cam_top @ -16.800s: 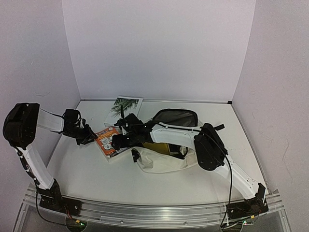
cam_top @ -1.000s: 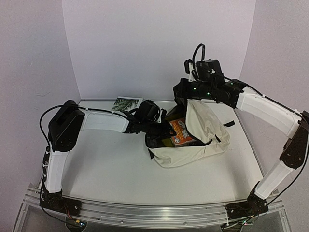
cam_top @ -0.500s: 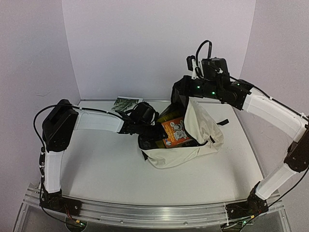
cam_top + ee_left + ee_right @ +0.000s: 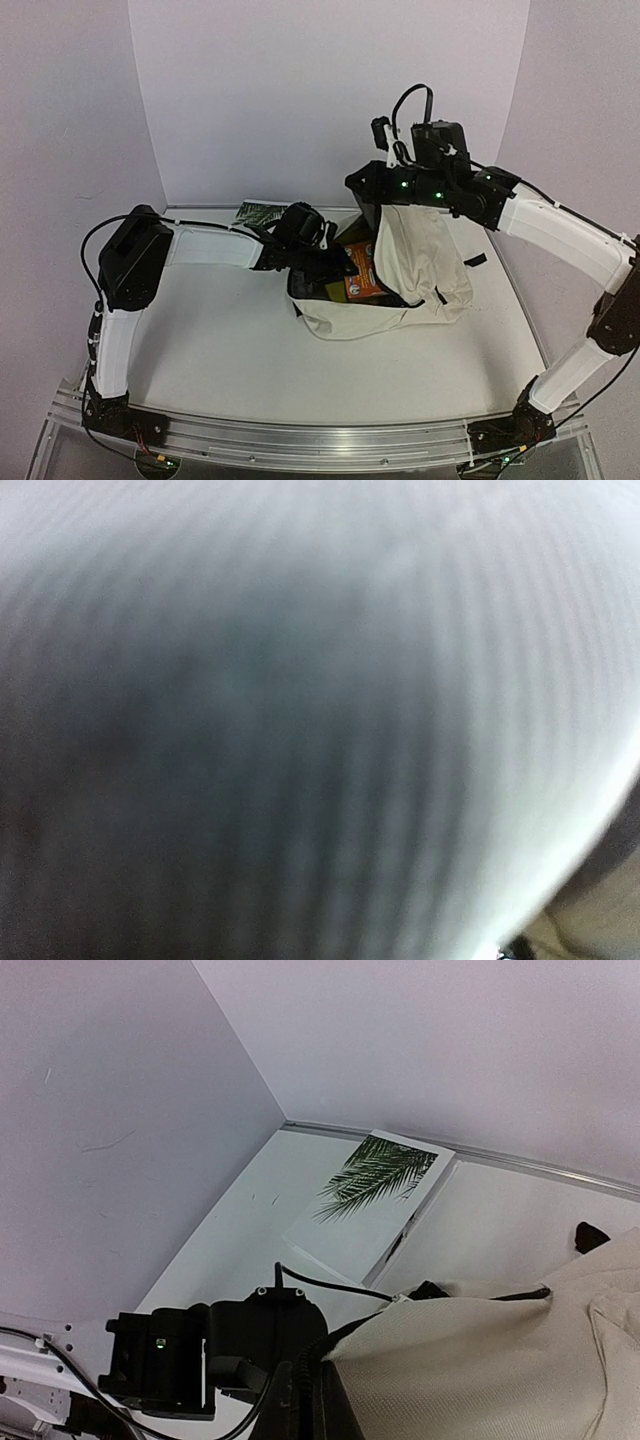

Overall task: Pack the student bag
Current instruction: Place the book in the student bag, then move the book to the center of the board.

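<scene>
The student bag (image 4: pixel 410 285) is a cream backpack in mid-table, its mouth facing left and showing dark lining. My right gripper (image 4: pixel 372 203) is shut on the bag's upper rim and holds it up; in the right wrist view its fingers (image 4: pixel 300 1410) pinch the black zipper edge beside the cream fabric (image 4: pixel 480 1360). An orange book (image 4: pixel 358 280) stands upright in the mouth. My left gripper (image 4: pixel 333 263) reaches into the mouth, opening at that book's left edge. The left wrist view is a grey-white blur.
A white book with a palm leaf (image 4: pixel 262 213) lies at the back left near the wall, also seen from the right wrist (image 4: pixel 370 1200). Something yellow-olive (image 4: pixel 328 290) sits low inside the bag. Walls close the table on three sides.
The right gripper has drawn the bag's rim up, so the bag stands steeper. Orange book and left gripper have shifted right, into the bag's mouth.
</scene>
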Controlling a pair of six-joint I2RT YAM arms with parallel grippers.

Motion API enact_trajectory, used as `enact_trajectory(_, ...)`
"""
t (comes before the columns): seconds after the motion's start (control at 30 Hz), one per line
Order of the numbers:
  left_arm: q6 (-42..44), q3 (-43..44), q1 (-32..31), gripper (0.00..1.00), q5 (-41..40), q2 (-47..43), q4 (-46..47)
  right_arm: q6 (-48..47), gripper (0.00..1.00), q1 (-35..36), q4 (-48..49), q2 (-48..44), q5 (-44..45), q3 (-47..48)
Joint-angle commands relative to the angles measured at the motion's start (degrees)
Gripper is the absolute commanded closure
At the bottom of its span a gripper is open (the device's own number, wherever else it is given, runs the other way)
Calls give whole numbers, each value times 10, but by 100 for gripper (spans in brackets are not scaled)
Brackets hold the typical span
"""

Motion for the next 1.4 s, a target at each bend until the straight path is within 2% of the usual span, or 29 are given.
enact_trajectory(0.0, 2, 45, -11, 66, 36, -2, 123, 3, 100, 35, 217, 2, -92, 53)
enact_trajectory(0.17, 20, 31, -11, 64, 39, -10, 133, 13, 100, 35, 217, 11, -89, 52)
enact_trajectory(0.4, 61, -49, -3, 47, 35, -67, 140, 18, 100, 35, 192, -35, 51, 7)
enact_trajectory(0.5, 56, -85, 6, 42, 12, -94, 115, 18, 100, 34, 176, -55, 123, -16)
enact_trajectory(0.63, 74, -105, 10, 32, -32, -129, 55, 4, 100, 34, 161, -76, 164, -30)
enact_trajectory(0.8, 105, -122, 11, 20, -62, -186, -9, -18, 100, 34, 154, -91, 173, -38)
enact_trajectory(0.93, 127, -134, 19, 15, -76, -240, -54, -14, 100, 34, 154, -90, 170, -51)
enact_trajectory(1.03, 122, -167, 54, 12, -79, -296, -69, -9, 100, 34, 154, -86, 163, -65)
enact_trajectory(1.1, 115, -201, 101, 10, -78, -327, -75, -4, 100, 34, 154, -82, 163, -74)
enact_trajectory(1.13, 113, -206, 108, 10, -74, -333, -77, -4, 100, 34, 154, -81, 164, -77)
enact_trajectory(1.23, 115, -220, 184, 9, -47, -340, -100, 6, 100, 34, 154, -78, 169, -97)
enact_trajectory(1.37, 106, -245, 260, 9, -4, -335, -85, 28, 100, 34, 153, -89, 194, -146)
